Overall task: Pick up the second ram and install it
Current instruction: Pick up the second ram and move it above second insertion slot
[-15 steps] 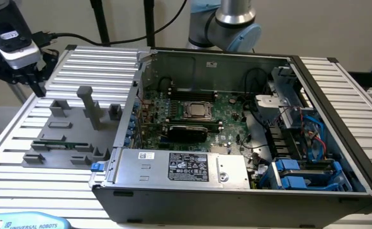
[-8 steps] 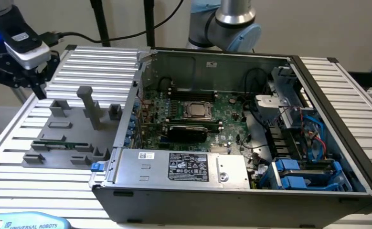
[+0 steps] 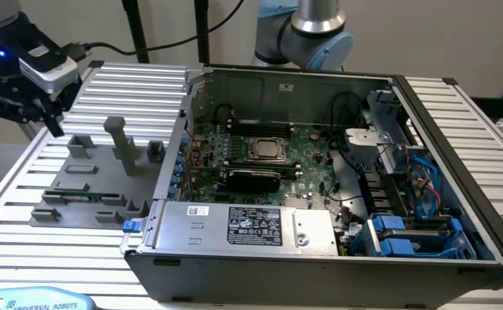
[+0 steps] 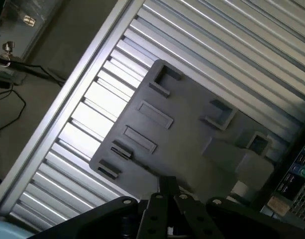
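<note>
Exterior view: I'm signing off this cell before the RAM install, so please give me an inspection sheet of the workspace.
Surface: slatted aluminium table carrying a grey fixture plate and an open computer case.
Job's things: second ram stands on edge in the fixture plate; motherboard sits inside the case.
Clutter: blue Universal Robots item at the table's near left edge.
Grippers: gripper shut, nothing in it, raised above the plate's far corner, apart from the ram.
Cables: black cable at the wrist; red and blue leads inside the case.
Surroundings: robot arm base behind the case.
</note>
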Action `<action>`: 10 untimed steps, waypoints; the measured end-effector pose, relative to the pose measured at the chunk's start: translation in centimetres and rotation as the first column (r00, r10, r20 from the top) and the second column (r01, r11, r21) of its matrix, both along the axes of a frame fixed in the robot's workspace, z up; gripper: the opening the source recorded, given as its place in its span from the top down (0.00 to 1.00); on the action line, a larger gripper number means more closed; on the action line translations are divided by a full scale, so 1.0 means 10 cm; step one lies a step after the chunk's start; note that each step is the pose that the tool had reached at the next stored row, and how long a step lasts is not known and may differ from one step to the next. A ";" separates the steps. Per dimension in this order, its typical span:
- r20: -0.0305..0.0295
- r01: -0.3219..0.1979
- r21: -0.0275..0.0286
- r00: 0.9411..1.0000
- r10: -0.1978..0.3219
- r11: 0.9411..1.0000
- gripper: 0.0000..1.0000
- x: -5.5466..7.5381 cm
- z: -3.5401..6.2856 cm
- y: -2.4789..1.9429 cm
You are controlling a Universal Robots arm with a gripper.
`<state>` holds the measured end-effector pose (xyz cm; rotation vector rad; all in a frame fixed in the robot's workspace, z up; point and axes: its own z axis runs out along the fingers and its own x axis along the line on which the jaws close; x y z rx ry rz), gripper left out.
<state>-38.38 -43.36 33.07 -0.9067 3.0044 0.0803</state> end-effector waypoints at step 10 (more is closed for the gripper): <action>0.000 -0.166 0.000 0.986 0.166 0.986 0.89 0.00 -0.074 0.000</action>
